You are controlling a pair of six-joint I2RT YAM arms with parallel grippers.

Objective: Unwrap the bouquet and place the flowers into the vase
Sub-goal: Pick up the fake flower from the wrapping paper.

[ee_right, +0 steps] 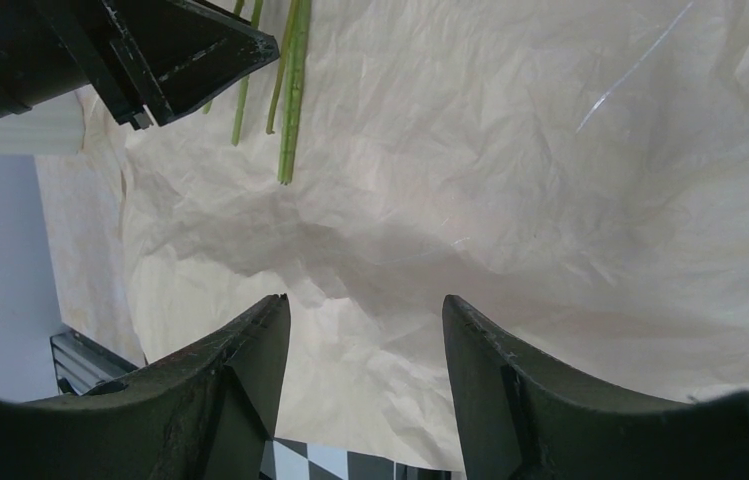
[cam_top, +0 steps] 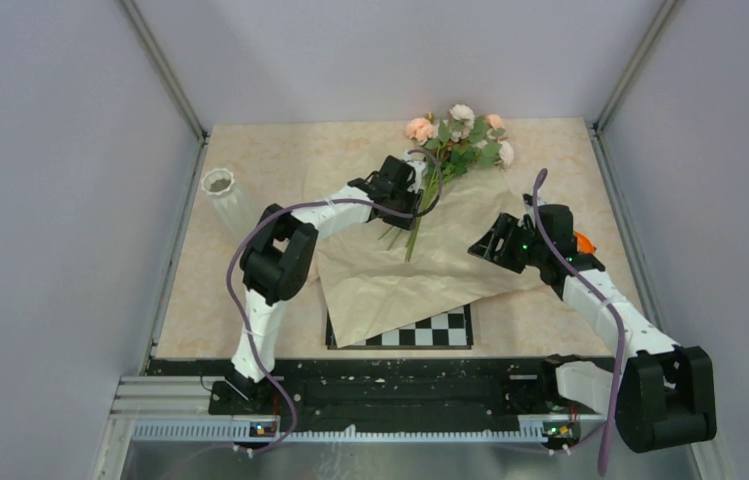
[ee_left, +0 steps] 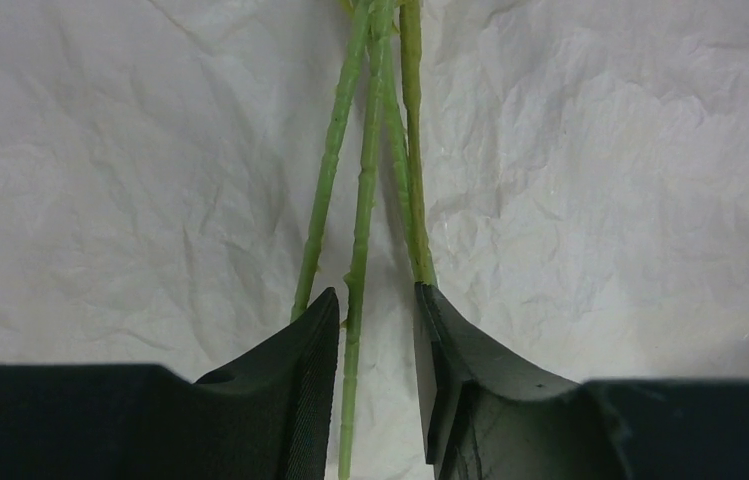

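- The wrapping paper (cam_top: 400,285) lies opened flat on the table (cam_top: 280,150), so the unwrapping looks done; the step in hand is picking up the flowers (cam_top: 462,135).
- The flowers lie across the paper, blooms toward the far edge, green stems (ee_left: 362,200) pointing back at the arms.
- The left gripper (ee_left: 377,300) is low over the stems with its jaws partly apart: one stem runs between them, one meets the right fingertip, and one slips under or outside the left finger. Nothing is pinched yet.
- To do this well, centre the jaws so that every stem sits inside before clamping; otherwise a stray stem is likely to be left behind.
- Grip firmly, since thin stems may pivot when lifted.
- The right gripper (ee_right: 365,305) hovers partly open over bare paper, holding nothing.
- The white ribbed vase (cam_top: 222,192) stands at the table's left side, well apart from the flowers.
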